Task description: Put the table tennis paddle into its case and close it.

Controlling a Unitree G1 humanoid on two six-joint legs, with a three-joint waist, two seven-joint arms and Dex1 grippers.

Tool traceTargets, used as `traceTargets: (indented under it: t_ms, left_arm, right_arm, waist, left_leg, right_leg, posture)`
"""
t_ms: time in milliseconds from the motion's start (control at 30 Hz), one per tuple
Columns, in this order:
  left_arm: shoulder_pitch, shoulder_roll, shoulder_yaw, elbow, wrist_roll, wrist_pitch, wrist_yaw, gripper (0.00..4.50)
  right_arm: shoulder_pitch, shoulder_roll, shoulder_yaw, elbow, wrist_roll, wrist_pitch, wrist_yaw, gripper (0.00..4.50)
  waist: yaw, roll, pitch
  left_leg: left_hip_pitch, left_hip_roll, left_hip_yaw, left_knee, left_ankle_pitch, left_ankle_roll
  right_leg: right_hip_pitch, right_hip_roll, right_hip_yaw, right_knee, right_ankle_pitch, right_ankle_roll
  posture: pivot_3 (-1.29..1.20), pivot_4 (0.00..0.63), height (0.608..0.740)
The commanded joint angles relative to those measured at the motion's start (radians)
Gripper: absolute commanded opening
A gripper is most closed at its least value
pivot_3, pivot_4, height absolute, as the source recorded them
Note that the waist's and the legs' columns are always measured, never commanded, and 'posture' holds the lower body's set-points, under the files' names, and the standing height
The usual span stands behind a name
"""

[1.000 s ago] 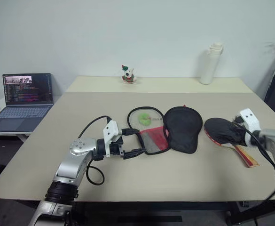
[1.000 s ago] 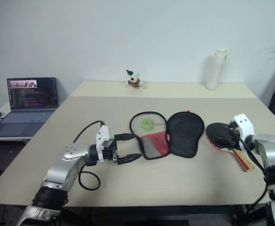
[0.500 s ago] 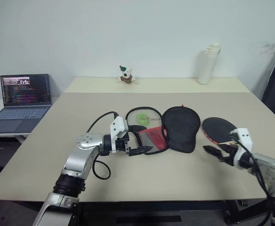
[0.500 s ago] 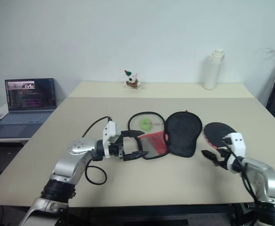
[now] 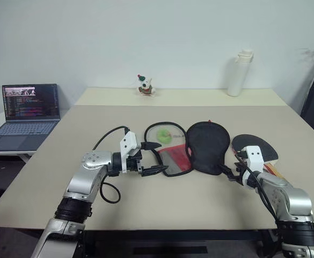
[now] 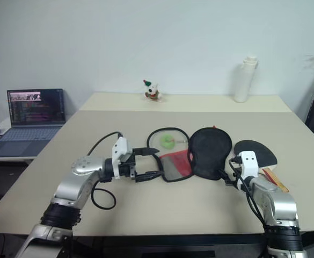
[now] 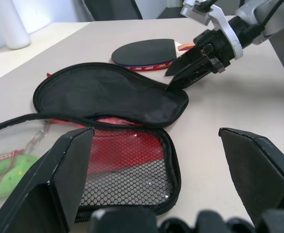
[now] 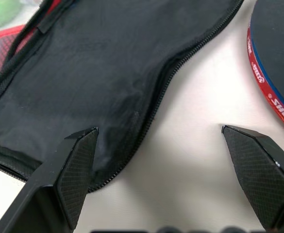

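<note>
The table tennis paddle (image 5: 255, 146) lay flat on the desk (image 5: 81, 129), black rubber face up, toward the right edge, its red rim showing in the right wrist view and its wooden handle pointing toward the near right corner. Nothing held it. Just beside it, toward the middle of the desk, the case (image 5: 207, 145) lay unzipped and spread open. Its black fabric half lay nearest the paddle, close to it but not touching. The other half, with a black mesh pocket (image 7: 132, 177) over red lining, lay on the side toward the left edge. A small green ball (image 5: 163, 136) sat inside that half, at its end toward the far edge, behind a clear panel.

The right gripper (image 6: 227, 174) sat low over the desk at the near end of the black fabric half, between case and paddle. Its two fingers were spread wide and held nothing; one tip was over the zip edge of the fabric, the other over bare desk near the paddle's rim. The left gripper (image 5: 152, 159) hovered at the mesh half's side toward the left edge, pointing across the case, its fingers also spread wide and empty.

A white bottle (image 5: 239, 73) and a small figurine (image 5: 145, 85) stood along the far edge. A laptop (image 5: 24, 116) sat open on a lower surface beyond the left edge.
</note>
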Motion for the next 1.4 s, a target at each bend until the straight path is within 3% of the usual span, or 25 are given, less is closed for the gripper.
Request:
traceTargets:
  t_ms: [33, 100, 433, 933, 1167, 1300, 1400]
  left_arm:
    - [0.010, 0.013, 0.025, -0.048, -0.011, -0.008, 0.008, 4.50]
    - [0.012, 0.014, 0.026, -0.051, -0.012, -0.006, 0.011, 4.50]
    - [0.022, 0.018, 0.027, -0.050, -0.009, -0.013, 0.014, 4.50]
    - [0.027, 0.013, 0.018, -0.042, -0.002, -0.029, 0.015, 4.50]
    - [0.030, 0.009, 0.016, -0.042, -0.003, -0.032, 0.017, 4.50]
    - [0.029, 0.008, 0.016, -0.038, -0.004, -0.037, 0.014, 4.50]
    - [0.028, 0.007, 0.017, -0.037, -0.006, -0.039, 0.012, 4.50]
  right_arm:
    - [-0.015, 0.035, 0.039, -0.038, 0.004, -0.026, -0.010, 4.10]
    - [-0.015, 0.048, 0.055, -0.044, 0.003, -0.032, -0.013, 3.60]
    - [-0.025, 0.047, 0.073, -0.043, 0.004, -0.036, -0.013, 0.02]
    - [-0.139, -0.172, 0.050, 0.130, -0.003, -0.029, 0.102, 0.02]
    - [-0.195, -0.203, 0.071, 0.196, -0.011, -0.042, 0.147, 0.02]
    - [-0.206, -0.202, 0.075, 0.211, -0.026, -0.052, 0.151, 0.98]
    - [-0.208, -0.205, 0.069, 0.212, -0.037, -0.064, 0.152, 2.16]
  waist:
    - [-0.004, 0.000, 0.000]
    - [-0.006, 0.000, 0.000]
    - [-0.006, 0.000, 0.000]
    - [-0.007, 0.000, 0.000]
    - [-0.006, 0.000, 0.000]
    - [-0.006, 0.000, 0.000]
    - [-0.006, 0.000, 0.000]
  left_leg:
    - [0.000, 0.000, 0.000, 0.000, 0.000, 0.000]
    - [0.000, 0.001, 0.000, 0.000, 0.000, 0.000]
    - [0.000, 0.001, 0.000, 0.000, 0.000, 0.000]
    - [0.000, 0.001, 0.002, 0.000, 0.000, 0.000]
    - [0.000, 0.001, 0.005, 0.000, 0.000, 0.000]
    - [0.000, 0.001, 0.005, 0.000, 0.000, 0.000]
    - [0.000, 0.001, 0.005, 0.000, 0.000, 0.000]
  right_leg:
    - [0.000, 0.000, 0.000, 0.000, 0.000, 0.000]
    - [0.000, 0.001, 0.000, 0.000, 0.000, 0.000]
    - [0.000, 0.002, 0.000, 0.000, 0.000, 0.000]
    - [0.000, 0.001, 0.001, 0.000, 0.000, -0.001]
    - [0.000, 0.001, 0.001, -0.001, 0.000, -0.001]
    - [0.000, 0.001, 0.001, 0.000, 0.000, -0.001]
    - [0.000, 0.002, 0.001, 0.000, 0.000, -0.001]
  posture:
    - [0.00, 0.150, 0.740]
    - [0.00, 0.150, 0.740]
    - [0.00, 0.150, 0.740]
    - [0.00, 0.150, 0.740]
    - [0.00, 0.150, 0.740]
    - [0.00, 0.150, 0.740]
    - [0.00, 0.150, 0.740]
